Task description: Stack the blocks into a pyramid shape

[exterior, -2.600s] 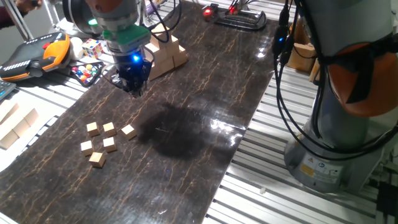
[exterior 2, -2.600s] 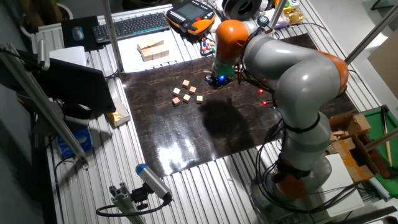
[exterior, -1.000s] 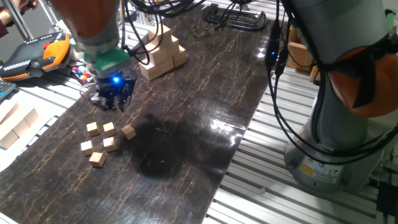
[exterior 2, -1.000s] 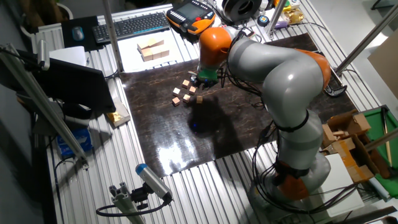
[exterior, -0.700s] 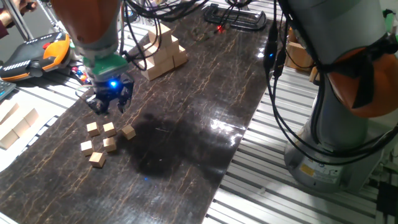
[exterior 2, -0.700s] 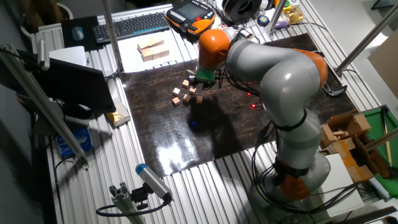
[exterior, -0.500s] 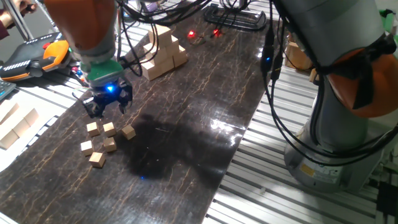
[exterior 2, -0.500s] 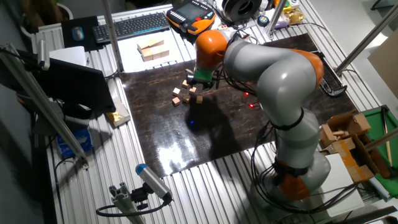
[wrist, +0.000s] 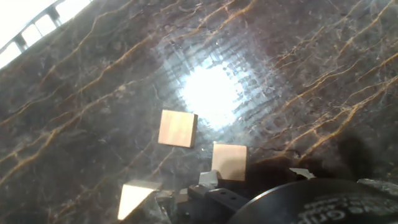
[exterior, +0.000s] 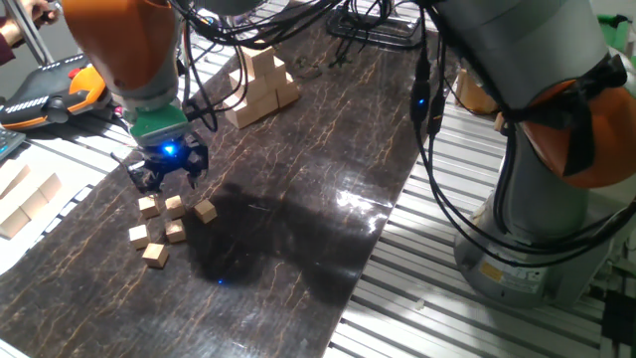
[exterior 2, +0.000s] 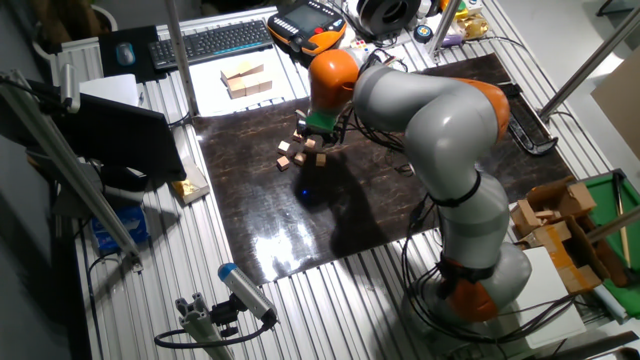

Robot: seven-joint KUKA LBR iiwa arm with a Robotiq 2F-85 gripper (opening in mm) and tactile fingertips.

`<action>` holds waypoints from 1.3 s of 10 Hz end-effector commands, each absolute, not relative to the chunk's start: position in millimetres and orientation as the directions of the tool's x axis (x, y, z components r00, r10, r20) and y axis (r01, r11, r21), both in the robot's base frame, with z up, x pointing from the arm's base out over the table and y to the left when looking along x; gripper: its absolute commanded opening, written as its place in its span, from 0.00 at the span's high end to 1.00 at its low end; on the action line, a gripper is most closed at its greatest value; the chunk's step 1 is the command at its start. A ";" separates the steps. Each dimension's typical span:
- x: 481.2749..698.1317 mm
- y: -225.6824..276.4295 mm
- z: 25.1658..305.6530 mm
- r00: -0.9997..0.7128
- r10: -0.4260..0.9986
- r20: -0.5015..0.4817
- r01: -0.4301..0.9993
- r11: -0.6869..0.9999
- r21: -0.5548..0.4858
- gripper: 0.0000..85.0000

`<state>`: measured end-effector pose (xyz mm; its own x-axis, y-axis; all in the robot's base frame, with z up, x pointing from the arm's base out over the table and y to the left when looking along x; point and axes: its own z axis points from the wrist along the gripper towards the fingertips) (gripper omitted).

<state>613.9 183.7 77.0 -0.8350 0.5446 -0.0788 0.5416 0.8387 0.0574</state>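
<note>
While the gripper (exterior: 167, 177) hangs over the upper edge of the loose blocks (exterior: 164, 227) at the left of the frame, its jaws stand spread and hold nothing. From the hand view, two cubes lie just below, flat and apart, neither yet between the jaws. Around them the dark glossy table (exterior: 298, 199) gives room.

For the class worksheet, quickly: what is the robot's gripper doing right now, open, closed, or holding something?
Gripper: open, holding nothing, hovering just above the small light-tan wooden cubes on the dark marbled table.
</note>
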 end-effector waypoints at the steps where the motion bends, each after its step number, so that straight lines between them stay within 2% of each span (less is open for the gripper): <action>1: 614.8 184.2 71.7 -0.835 0.545 -0.078 0.542 0.838 0.058 0.32; 6: 621.5 189.3 55.7 -0.826 0.558 -0.074 0.555 0.829 0.063 0.36; 13: 629.1 191.3 48.2 -0.825 0.560 -0.079 0.558 0.829 0.048 0.35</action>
<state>629.1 191.1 48.0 -0.8247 0.5601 -0.0789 0.5580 0.8284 0.0482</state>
